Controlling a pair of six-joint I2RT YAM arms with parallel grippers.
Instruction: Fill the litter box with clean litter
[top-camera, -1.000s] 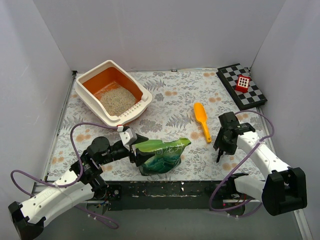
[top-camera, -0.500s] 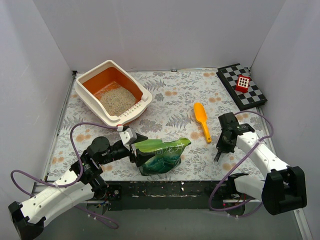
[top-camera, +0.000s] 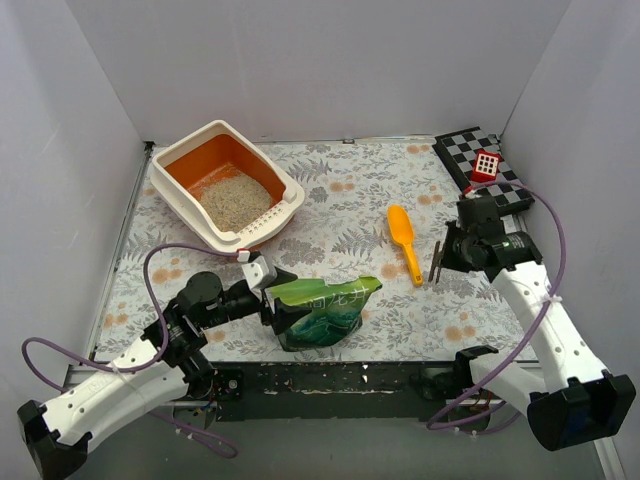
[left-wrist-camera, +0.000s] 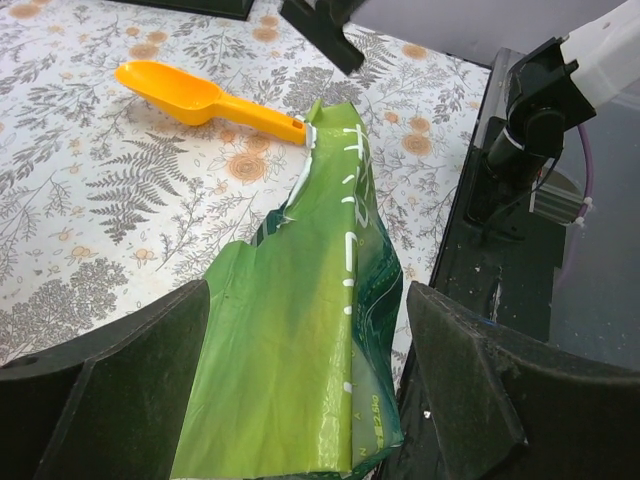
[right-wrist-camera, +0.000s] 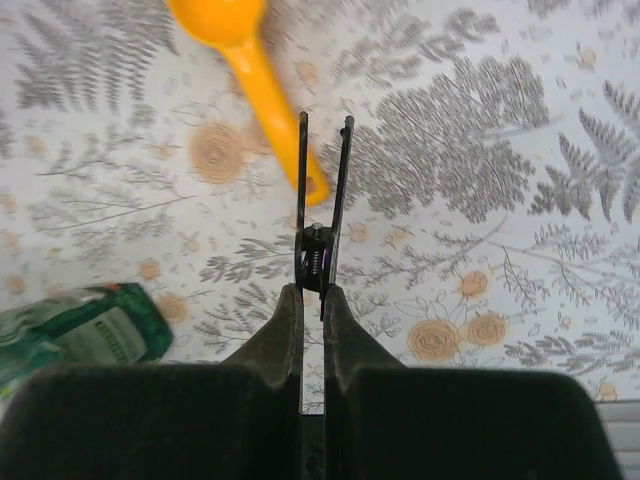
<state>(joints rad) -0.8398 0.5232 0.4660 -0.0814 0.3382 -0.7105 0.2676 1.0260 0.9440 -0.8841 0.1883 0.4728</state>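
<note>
The litter box (top-camera: 296, 193), cream outside and orange inside, sits at the back left with a patch of clean litter (top-camera: 236, 198) in its near half. A glossy green bag (top-camera: 325, 308) (left-wrist-camera: 300, 330) stands near the front edge. My left gripper (top-camera: 278, 300) (left-wrist-camera: 308, 300) is open wide around the bag's left end, with a gap beside the right finger. My right gripper (top-camera: 447, 255) (right-wrist-camera: 311, 290) is shut on thin black snips (top-camera: 436, 262) (right-wrist-camera: 318, 262), held above the mat beside the scoop's handle.
A yellow-orange scoop (top-camera: 404, 240) (left-wrist-camera: 190, 95) (right-wrist-camera: 240, 40) lies on the floral mat right of centre. A black-and-grey checkerboard (top-camera: 500, 190) with a red block (top-camera: 486, 165) on it sits at the back right. White walls close in three sides.
My right gripper closed on the black snips and rose with them, moving a little toward the back. The left arm and the bag stayed put.
</note>
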